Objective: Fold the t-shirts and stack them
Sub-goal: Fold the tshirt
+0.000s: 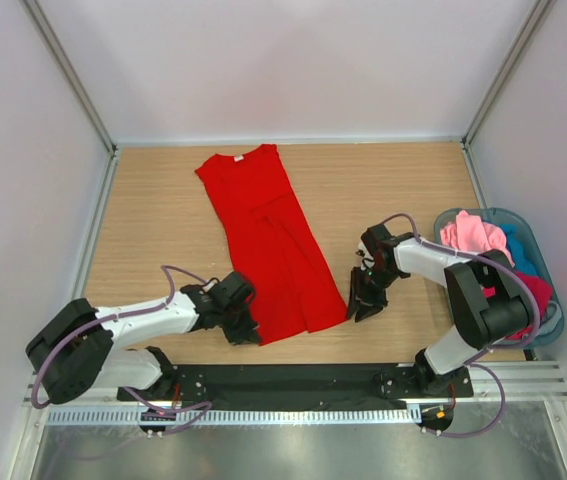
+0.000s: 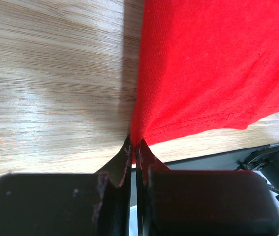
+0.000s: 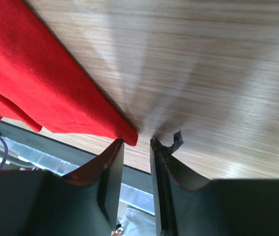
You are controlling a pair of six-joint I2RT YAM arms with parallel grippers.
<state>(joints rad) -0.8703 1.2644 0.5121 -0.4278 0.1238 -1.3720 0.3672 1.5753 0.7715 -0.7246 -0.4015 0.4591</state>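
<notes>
**Item 1. Red tee** (image 1: 263,240). Lay flat on the table (image 1: 163,220), folded lengthwise into a long narrow strip. It ran on a slant, with the collar end at the far side and the hem end nearest the arm bases. A fold line showed along its middle. The cloth was bright red with a plain weave.

**Item 2. Left gripper** (image 1: 243,330). Sat at the red tee's near left hem corner, low to the wood. Its fingers (image 2: 114,172) were clenched together, and the wrist view showed that corner pinched between the tips. The cloth rose from the pinch into a small peak.

**Item 3. Right gripper** (image 1: 363,308). Sat just off the red tee's near right hem corner. It was closing, and a narrow gap showed between its jaws with no cloth in it. In the wrist view the tee's corner lay just beside one fingertip (image 3: 114,147). Whether the two touched could not be told.

**Item 4. Basket** (image 1: 493,210). Translucent blue-grey, well to the right of the red tee, beyond the right arm.

- Pink tee (image 1: 473,233): crumpled, on the basket side nearer the red tee.
- Teal tee (image 1: 523,250): bunched, farther from the red tee than the pink one.
- Crimson tee (image 1: 535,290): lay in the basket's near part, partly hidden by the right arm.
</notes>
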